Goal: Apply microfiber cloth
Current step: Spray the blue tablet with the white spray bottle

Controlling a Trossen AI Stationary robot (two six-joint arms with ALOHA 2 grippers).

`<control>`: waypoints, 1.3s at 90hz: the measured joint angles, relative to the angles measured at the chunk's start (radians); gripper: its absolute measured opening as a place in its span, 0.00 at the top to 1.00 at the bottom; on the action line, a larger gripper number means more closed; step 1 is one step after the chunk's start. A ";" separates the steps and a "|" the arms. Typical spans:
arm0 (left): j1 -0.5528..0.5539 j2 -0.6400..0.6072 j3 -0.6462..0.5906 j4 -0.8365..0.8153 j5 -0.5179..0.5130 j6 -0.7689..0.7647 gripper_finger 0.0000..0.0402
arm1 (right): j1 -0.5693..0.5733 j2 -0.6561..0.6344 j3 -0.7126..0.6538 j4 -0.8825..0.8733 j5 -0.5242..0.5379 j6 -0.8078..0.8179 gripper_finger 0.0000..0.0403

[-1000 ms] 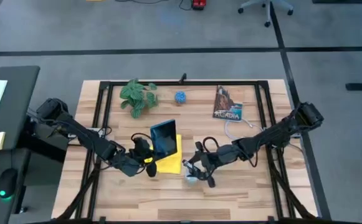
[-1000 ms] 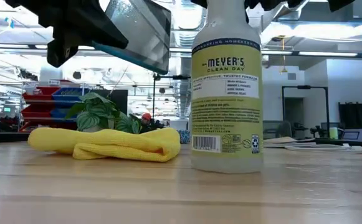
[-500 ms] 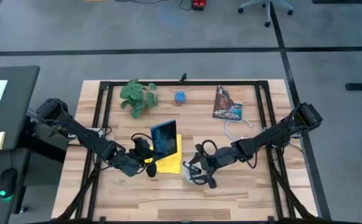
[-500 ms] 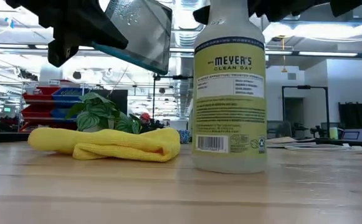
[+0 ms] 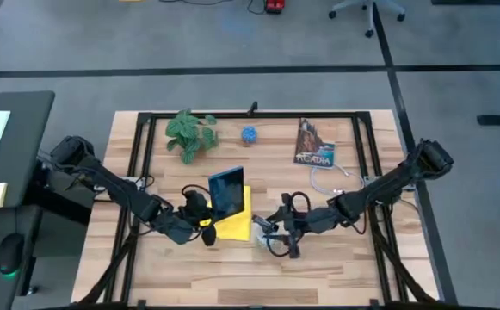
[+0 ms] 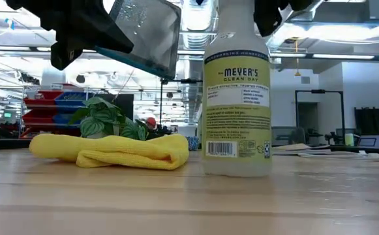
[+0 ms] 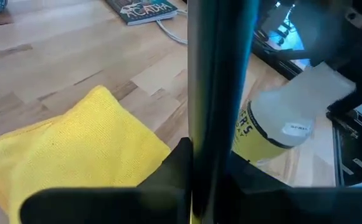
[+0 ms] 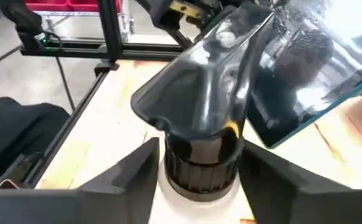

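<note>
The yellow microfiber cloth (image 5: 237,226) (image 6: 111,151) (image 7: 75,149) lies folded on the wooden table. Just above it, the dark tablet (image 5: 226,191) (image 6: 147,29) is held up tilted by my left gripper (image 5: 203,226) (image 7: 193,180). Right of the cloth a yellow-labelled spray bottle (image 6: 237,111) (image 7: 271,127) stands on its base. My right gripper (image 5: 275,238) (image 8: 199,171) is at the bottle's top. My left gripper pinches the tablet between its two fingers at the near left corner (image 7: 213,134); the wrist view shows the tablet edge-on. The tablet is lifted clear of the table and tilted over the cloth. My right gripper has one finger (image 8: 137,165) on each side of the dark collar (image 8: 199,163) under the sprayer head, coming level from the table's right. The bottle stands upright on the table.
At the far side are a potted plant (image 5: 189,133), a small blue ball (image 5: 249,134) and a book (image 5: 315,145) with a white cable (image 5: 323,179) near it. Black frame rails (image 5: 138,172) run along the table's edges. Bare wood lies near the front edge.
My right gripper has shifted slightly toward the table's right edge, and the spray bottle has moved a little with it, staying upright and ending somewhat farther from the near edge.
</note>
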 joint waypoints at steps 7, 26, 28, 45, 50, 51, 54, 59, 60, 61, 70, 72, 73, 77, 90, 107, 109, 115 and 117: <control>0.000 0.000 0.000 -0.012 -0.003 0.000 0.97 | 0.001 -0.001 0.001 -0.004 0.010 0.004 0.70; 0.000 0.000 0.000 -0.033 0.003 0.002 0.97 | 0.025 -0.084 0.000 -0.181 0.160 0.051 0.70; 0.001 0.000 0.000 -0.034 0.018 0.007 0.97 | 0.029 -0.102 -0.001 -0.218 0.183 0.061 0.70; 0.024 0.001 0.000 -0.050 0.121 0.086 0.97 | 0.050 -0.265 -0.003 -0.518 0.345 0.154 0.70; 0.035 0.001 0.000 -0.078 0.106 0.143 0.98 | 0.050 -0.295 -0.003 -0.579 0.367 0.197 0.70; 0.038 0.001 0.000 -0.086 0.106 0.153 0.98 | 0.050 -0.299 -0.003 -0.588 0.370 0.205 0.70; 0.048 0.001 0.000 -0.119 0.106 0.175 0.99 | 0.049 -0.306 -0.003 -0.608 0.376 0.223 0.70; 0.068 0.001 0.000 -0.172 0.115 0.192 0.99 | 0.050 -0.308 -0.003 -0.622 0.381 0.238 0.70; 0.073 0.001 0.000 -0.183 0.120 0.194 0.99 | 0.050 -0.308 -0.003 -0.623 0.381 0.240 0.70; 0.078 0.001 0.000 -0.194 0.125 0.196 0.99 | 0.050 -0.308 -0.003 -0.623 0.381 0.241 0.70; 0.118 0.001 0.000 -0.268 0.144 0.217 0.99 | 0.049 -0.289 -0.003 -0.618 0.382 0.246 0.68; 0.125 0.001 0.000 -0.278 0.144 0.227 0.99 | 0.049 -0.283 -0.003 -0.617 0.382 0.246 0.67; 0.129 0.001 -0.001 -0.280 0.144 0.234 0.99 | 0.048 -0.279 -0.003 -0.618 0.382 0.246 0.67; 0.137 0.001 -0.001 -0.278 0.143 0.272 0.99 | 0.048 -0.263 -0.003 -0.618 0.382 0.256 0.65; 0.153 0.001 -0.001 -0.275 0.152 0.359 0.99 | 0.045 -0.224 0.003 -0.603 0.402 0.281 0.63; 0.177 0.001 -0.001 -0.280 0.213 0.372 0.99 | 0.044 -0.210 0.004 -0.607 0.403 0.281 0.62; 0.177 0.001 -0.001 -0.279 0.220 0.372 0.99 | 0.045 -0.211 0.004 -0.608 0.403 0.280 0.62; 0.181 0.001 -0.001 -0.279 0.249 0.373 0.99 | 0.045 -0.223 0.002 -0.616 0.394 0.279 0.62; 0.182 0.001 -0.001 -0.278 0.258 0.373 0.99 | 0.045 -0.226 0.002 -0.619 0.392 0.278 0.62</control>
